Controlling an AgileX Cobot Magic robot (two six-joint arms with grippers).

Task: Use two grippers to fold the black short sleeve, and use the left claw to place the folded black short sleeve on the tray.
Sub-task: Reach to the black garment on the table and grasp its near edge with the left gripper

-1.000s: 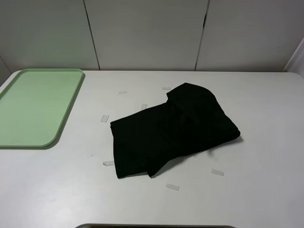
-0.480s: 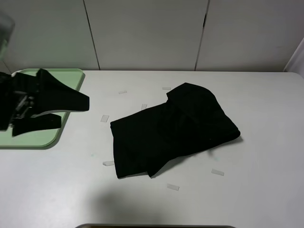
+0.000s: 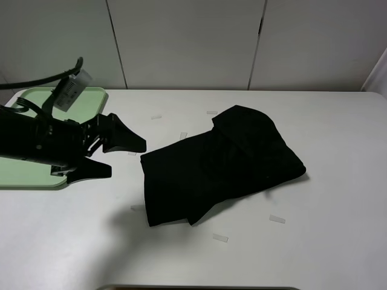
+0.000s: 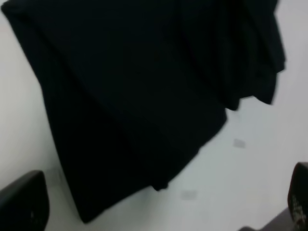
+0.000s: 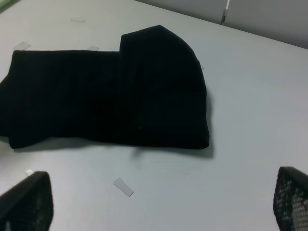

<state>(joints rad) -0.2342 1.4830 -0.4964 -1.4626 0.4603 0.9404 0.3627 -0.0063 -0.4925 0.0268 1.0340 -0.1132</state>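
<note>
While the exterior high camera looked down on the white table [image 3: 338, 241], the left gripper [image 3: 128, 158] reached in from the left with its fingers spread wide and nothing between them, its tips just beside the far-left corner of the black short sleeve [image 3: 221, 166] and apparently clear of the cloth. The shirt lay in a loose, doubled-over heap around the middle of the table, among small strips of tape [image 3: 219, 238], and the tray [image 3: 42, 103] sat bare at the far left, apart from the garment. The right arm did not show in that view. From the left wrist, the dark fabric filled most of the picture (no white lettering could be made out), with one blurred fingertip [image 4: 24, 202] at each lower corner. From the right wrist, the right gripper [image 5: 159, 204] was likewise wide open and empty, holding off from the shirt's edge. The step in hand looked like the approach for a fold. The next move would likely call for the left claw alone to drop onto the shirt's left edge and pinch every layer before lifting.
</note>
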